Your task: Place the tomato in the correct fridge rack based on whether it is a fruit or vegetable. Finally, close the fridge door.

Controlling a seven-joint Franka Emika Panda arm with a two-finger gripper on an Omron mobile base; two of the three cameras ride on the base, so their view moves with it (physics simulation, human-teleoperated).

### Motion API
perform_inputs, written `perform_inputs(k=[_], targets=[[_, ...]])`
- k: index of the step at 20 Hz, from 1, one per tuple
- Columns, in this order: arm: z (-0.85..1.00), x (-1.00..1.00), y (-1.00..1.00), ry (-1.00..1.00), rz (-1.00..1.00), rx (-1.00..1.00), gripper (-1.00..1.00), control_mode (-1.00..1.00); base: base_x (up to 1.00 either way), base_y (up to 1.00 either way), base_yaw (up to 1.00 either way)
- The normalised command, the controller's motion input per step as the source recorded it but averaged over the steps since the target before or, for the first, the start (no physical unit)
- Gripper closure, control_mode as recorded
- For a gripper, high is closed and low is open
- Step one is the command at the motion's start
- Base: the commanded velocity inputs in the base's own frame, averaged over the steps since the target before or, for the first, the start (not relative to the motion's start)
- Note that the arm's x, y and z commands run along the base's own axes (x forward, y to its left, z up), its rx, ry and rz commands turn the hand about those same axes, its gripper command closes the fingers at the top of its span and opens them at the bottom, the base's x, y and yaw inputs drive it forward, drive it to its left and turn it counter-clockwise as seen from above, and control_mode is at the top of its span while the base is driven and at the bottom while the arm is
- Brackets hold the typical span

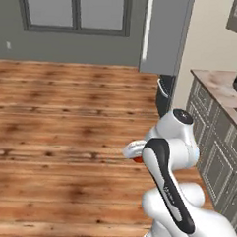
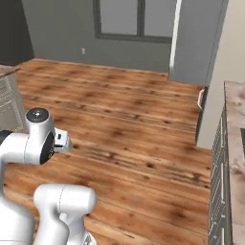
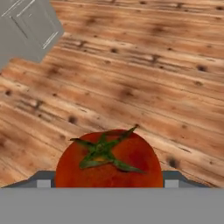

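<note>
The tomato (image 3: 109,159) is a round red ball with a green star-shaped stem, and it sits between my gripper's (image 3: 108,181) two fingertips in the hand view. My gripper is shut on it, above the wooden floor. In the left base view the gripper (image 1: 136,158) points left from beside my upper arm, with a sliver of the red tomato (image 1: 138,160) showing under the white hand. A tall grey slab that looks like the open fridge door (image 1: 164,34) stands at the back right, also seen as the fridge door (image 2: 196,43) in the right base view. The fridge rack is out of view.
A stone-topped counter (image 1: 218,84) with grey cabinet fronts runs along the right, with a dark object at its far end. Another grey cabinet (image 2: 7,105) stands at the left, and a cabinet corner (image 3: 26,26) shows in the hand view. Wooden floor (image 1: 66,127) stretches ahead to a windowed wall.
</note>
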Motion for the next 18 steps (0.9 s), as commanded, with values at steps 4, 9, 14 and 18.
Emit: perform_inputs(k=[4,9,14,18], targets=[[0.0,0.0,0.0,0.0,0.0,0.0,1.0,1.0,1.0,0.28,-0.5],[0.0,0.0,0.0,0.0,0.0,0.0,1.0,1.0,1.0,0.48,-0.45],[0.0,0.0,0.0,0.0,0.0,0.0,1.0,1.0,1.0,0.91,-0.25],[0.0,0.0,0.0,0.0,0.0,0.0,1.0,1.0,1.0,1.0,-0.14]])
